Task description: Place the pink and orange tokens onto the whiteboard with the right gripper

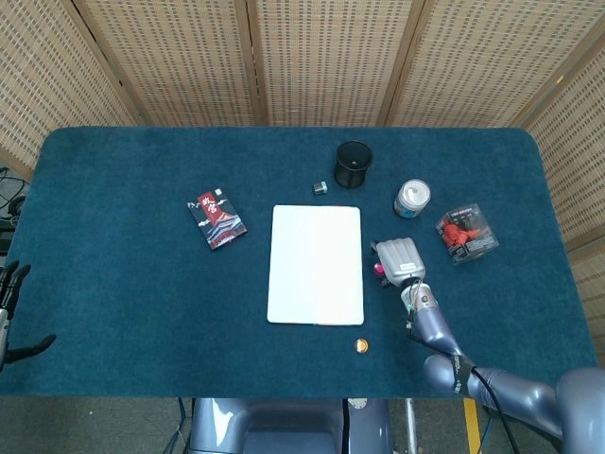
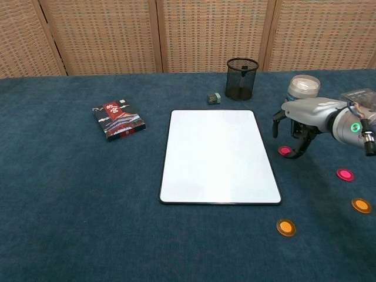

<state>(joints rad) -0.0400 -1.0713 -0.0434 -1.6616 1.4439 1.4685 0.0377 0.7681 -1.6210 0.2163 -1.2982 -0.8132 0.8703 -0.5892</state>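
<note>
Pink token (image 2: 284, 151) on the cloth just right of the whiteboard (image 2: 218, 155), partly hidden under the right hand (image 2: 299, 120) in the head view. Right hand's fingers hang down around the token, apart; contact with it can't be made out. Second pink token (image 2: 345, 174) and two orange tokens (image 2: 285, 227) (image 2: 361, 205) lie nearer the front edge. Left hand (image 1: 11, 312) cut off at the frame edge, fingers spread, holding nothing.

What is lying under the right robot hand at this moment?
A round pink token lies under the right robot hand, beside the white rectangular whiteboard. From the head view the hand covers part of it; contact cannot be judged.
</note>
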